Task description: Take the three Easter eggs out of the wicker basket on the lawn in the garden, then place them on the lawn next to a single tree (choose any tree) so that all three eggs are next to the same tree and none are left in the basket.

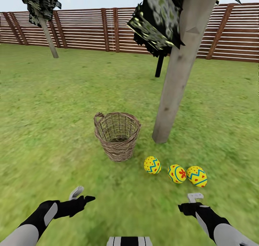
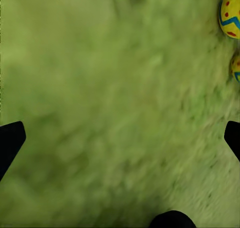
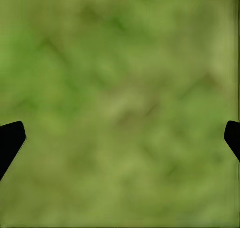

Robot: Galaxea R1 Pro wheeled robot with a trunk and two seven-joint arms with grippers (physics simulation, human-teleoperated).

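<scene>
Head view: small round brown woven wicker basket (image 1: pixel 117 135) stands upright on the mottled green lawn (image 1: pixel 54 105), its inside showing only weave and shadow; the near wall hides part of its floor. Just beside it rises the thick pale grey-beige tree trunk (image 1: pixel 178 71), tilted, its top cut off by the frame edge, with dark blocky white-speckled leaves (image 1: pixel 156 21) overlapping its upper part. Three bright yellow Easter eggs with blue zigzag bands and red dots lie in a row on the grass near the trunk's base, outside the basket: the first egg (image 1: pixel 152 165) nearest the basket, the middle egg (image 1: pixel 177 173) showing a red flower in a blue ring, the third egg (image 1: pixel 196 176) touching or nearly touching the middle one; cannot tell which. Behind, a thin black trunk (image 1: pixel 159 65) is partly hidden by leaves; a slimmer grey tree (image 1: pixel 48 30) stands well apart by the brown slatted wooden fence (image 1: pixel 90 28). The black left hand (image 1: pixel 81 196) and black right hand (image 1: pixel 192 200) hover low over grass, grasping nothing. Left wrist view: black fingertips (image 2: pixel 11 140) spread wide at both edges, hand released; blurred grass, with two eggs cut off by the frame, one egg (image 2: pixel 231 13) larger, another (image 2: pixel 236 67) a sliver. Right wrist view: fingertips (image 3: pixel 11 138) equally wide apart, released, over blurred grass.
</scene>
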